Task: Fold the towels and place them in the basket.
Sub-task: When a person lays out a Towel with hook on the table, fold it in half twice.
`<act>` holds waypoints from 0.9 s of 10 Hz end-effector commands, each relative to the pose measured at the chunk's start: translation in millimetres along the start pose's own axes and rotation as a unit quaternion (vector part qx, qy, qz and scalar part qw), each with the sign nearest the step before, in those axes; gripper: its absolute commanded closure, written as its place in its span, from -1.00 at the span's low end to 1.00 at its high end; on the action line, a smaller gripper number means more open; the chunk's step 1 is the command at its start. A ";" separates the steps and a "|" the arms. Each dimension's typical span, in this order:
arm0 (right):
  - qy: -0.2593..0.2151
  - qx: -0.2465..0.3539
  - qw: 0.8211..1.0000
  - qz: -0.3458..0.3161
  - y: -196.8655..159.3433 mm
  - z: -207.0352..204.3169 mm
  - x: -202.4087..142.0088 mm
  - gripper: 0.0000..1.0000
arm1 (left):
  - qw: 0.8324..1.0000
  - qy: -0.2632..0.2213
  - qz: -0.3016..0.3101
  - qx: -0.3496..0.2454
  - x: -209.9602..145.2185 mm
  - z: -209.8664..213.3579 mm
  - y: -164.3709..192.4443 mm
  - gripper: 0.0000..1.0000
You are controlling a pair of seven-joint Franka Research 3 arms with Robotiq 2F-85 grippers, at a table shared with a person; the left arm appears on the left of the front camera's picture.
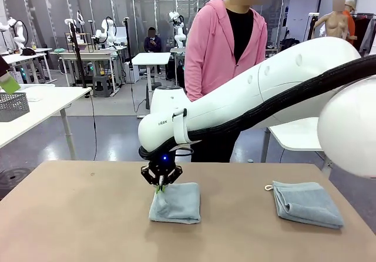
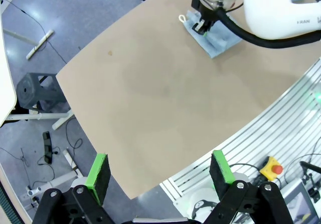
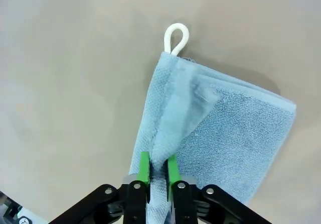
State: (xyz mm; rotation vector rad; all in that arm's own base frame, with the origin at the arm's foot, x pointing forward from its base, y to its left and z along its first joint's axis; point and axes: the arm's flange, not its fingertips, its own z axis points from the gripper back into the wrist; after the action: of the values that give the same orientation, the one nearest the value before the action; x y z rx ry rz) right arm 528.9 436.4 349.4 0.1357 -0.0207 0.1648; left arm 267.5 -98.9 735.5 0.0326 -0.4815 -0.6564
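A pale grey-blue towel (image 1: 179, 203) lies folded on the tan table, left of the middle, with its white loop (image 3: 176, 35) pointing away from it. My right gripper (image 1: 160, 185) reaches across from the right and stands over the towel's left edge. Its green pads are pinched on a raised fold of the towel (image 3: 225, 133). A second folded towel (image 1: 308, 204) lies at the table's right. My left gripper (image 2: 159, 173) hangs open over the table's near left corner, holding nothing. It sees the right gripper (image 2: 203, 27) on the towel (image 2: 220, 38) far off. A grey mesh basket (image 1: 13, 106) stands on a white side table at far left.
A person in a pink hoodie (image 1: 226, 50) stands at the table's far side, behind my right arm (image 1: 258, 91). The tan tabletop (image 1: 76, 215) is bare on the left. Beyond its near edge run a ribbed metal frame and a red stop button (image 2: 275, 170).
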 end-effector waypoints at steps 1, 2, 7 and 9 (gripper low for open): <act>-0.004 0.001 1.000 -0.027 2.4 0.8 0.8 -0.45 | 1.000 -0.004 -0.004 0.001 -1.5 -0.7 0.7 -1.00; -0.007 0.003 1.000 -0.029 1.5 1.9 -0.2 -0.92 | 1.000 -0.004 -0.004 0.001 -1.5 -0.7 0.7 -1.00; -0.010 0.015 1.000 -0.023 -15.7 9.2 -3.9 -1.00 | 1.000 -0.004 -0.004 0.001 -1.5 -0.7 0.7 -1.00; -0.004 0.005 1.000 -0.015 -6.8 7.8 4.2 -1.00 | 1.000 -0.004 -0.004 0.001 -1.5 -0.7 0.7 -1.00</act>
State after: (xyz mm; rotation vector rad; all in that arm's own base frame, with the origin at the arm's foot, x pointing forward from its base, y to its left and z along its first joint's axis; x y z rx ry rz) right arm 536.9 425.1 356.6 0.1441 -0.0267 0.1293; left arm 267.5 -98.9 735.5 0.0326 -0.4815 -0.6564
